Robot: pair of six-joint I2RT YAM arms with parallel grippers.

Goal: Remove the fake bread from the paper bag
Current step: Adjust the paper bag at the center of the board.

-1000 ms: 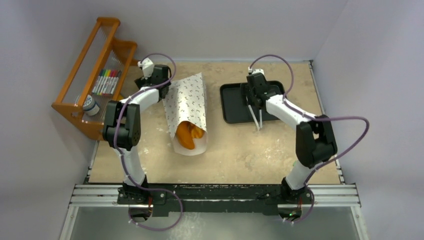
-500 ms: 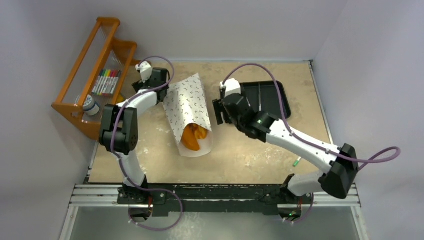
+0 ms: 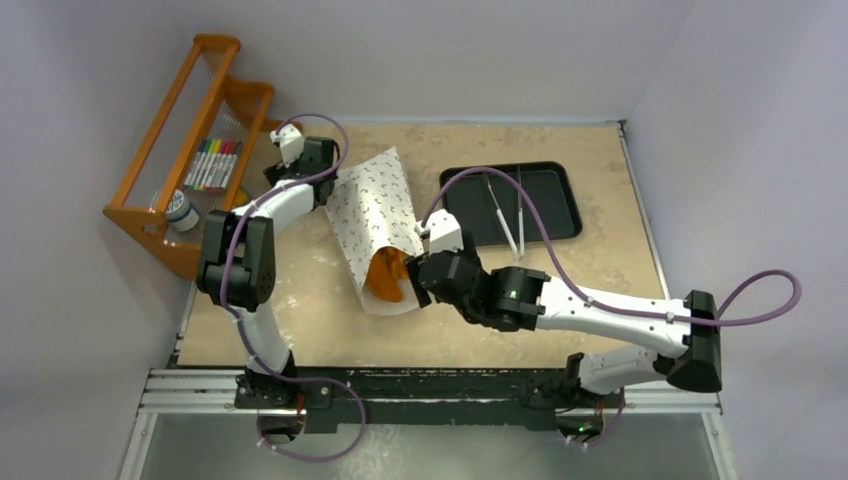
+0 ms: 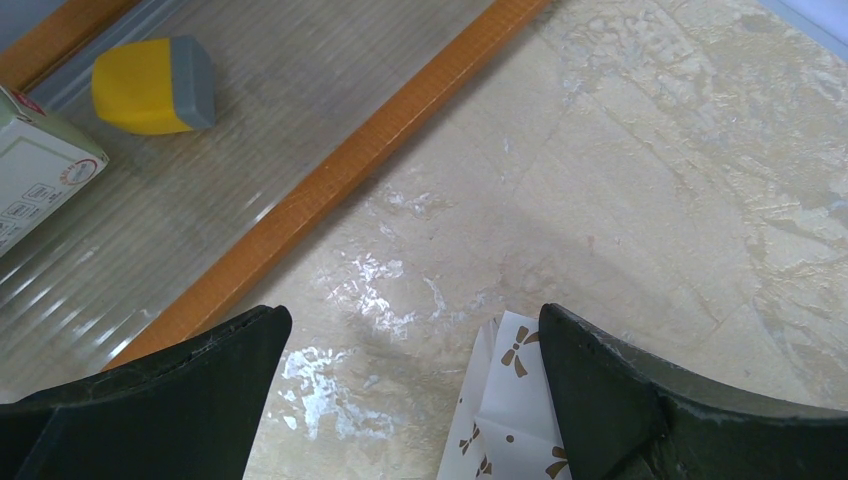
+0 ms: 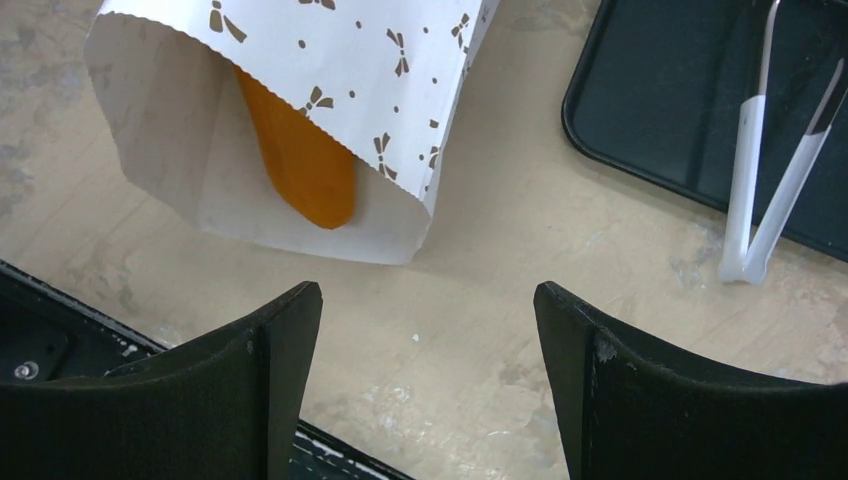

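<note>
The large white paper bag with small dark marks [image 3: 372, 205] lies on the beige desk [image 3: 630, 250], its scalloped mouth toward the near edge. Orange fake bread [image 5: 300, 165] sits inside that mouth, partly showing. The black rectangular tray [image 3: 555, 200] to the right holds white tongs [image 5: 760, 190], joined end over its near rim. The right jaws hang spread and empty just beside the mouth, above bare desk. The left jaws, released, hover over the bag's far end, near the orange wooden rack [image 4: 330, 190].

Paper bag [image 3: 378, 215] lies mid-tabletop [image 3: 310, 325], mouth facing the near edge, fake bread [image 3: 386, 273] inside at the mouth. Tray [image 3: 555, 200] to its right, tongs [image 3: 502, 218] on it. Rack [image 3: 150, 160] far left. Right pincer [image 3: 417, 272] just right of the mouth; left pincer [image 4: 415, 325] at the bag's far end.
</note>
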